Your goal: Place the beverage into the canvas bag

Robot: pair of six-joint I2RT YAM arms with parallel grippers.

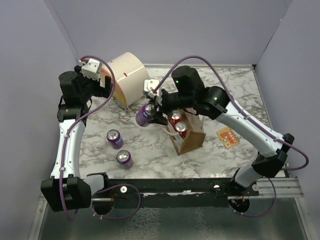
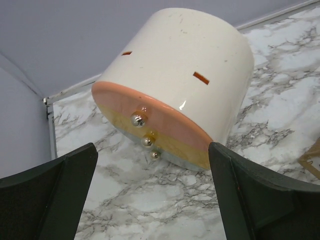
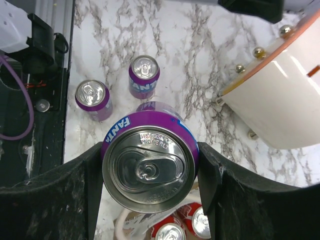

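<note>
- Grips a purple Fanta can (image 3: 150, 167) between the right fingers (image 3: 65, 200), one pad pressed to each side, with the pull-tab end facing the wrist camera.
- Holds that can in the air over the tabletop (image 1: 160, 162), tilted, just beside the upper-left corner of the canvas bag (image 1: 192, 141) and not inside it.
- Shows the bag standing open-topped near the middle of the tabletop, with two red cans (image 1: 181, 128) upright inside and a whitish rope handle (image 1: 172, 134) at its left edge.
- Has two more purple cans (image 1: 114, 138) standing near each other on the tabletop, left of the bag and well apart from it.
- Spreads the left fingers (image 2: 50, 195) wide with nothing between them, pointed at the large cream cylinder (image 2: 200, 65).
- Shows that cylinder lying on its side at the back left, its base banded pink and yellow and set with three silver studs (image 2: 138, 119).
- Has an orange card (image 1: 228, 137) lying flat to the right of the bag.
</note>
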